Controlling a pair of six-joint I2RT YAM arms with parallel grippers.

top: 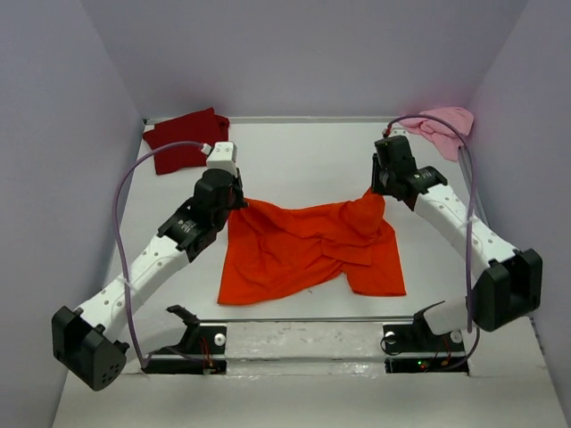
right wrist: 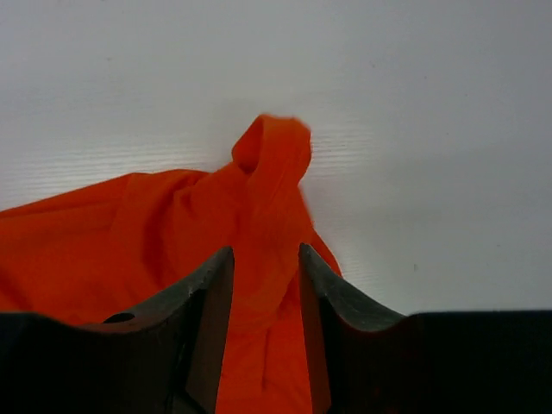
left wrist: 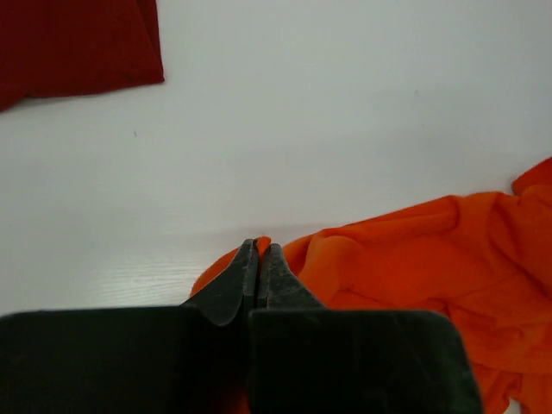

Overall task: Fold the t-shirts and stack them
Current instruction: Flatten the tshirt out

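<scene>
The bright orange t-shirt lies rumpled and spread across the middle of the table. My left gripper is shut on its far left corner, and a tip of orange cloth pokes out between the closed fingers of that gripper. My right gripper hovers at the shirt's far right corner. In the right wrist view its jaws stand apart, with a bunched fold of orange cloth running loose between them. The dark red t-shirt lies at the back left and the pale pink one at the back right.
Purple walls close in the white table on three sides. Both arm bases and their cables sit along the near edge. The dark red shirt's edge shows at the top left of the left wrist view.
</scene>
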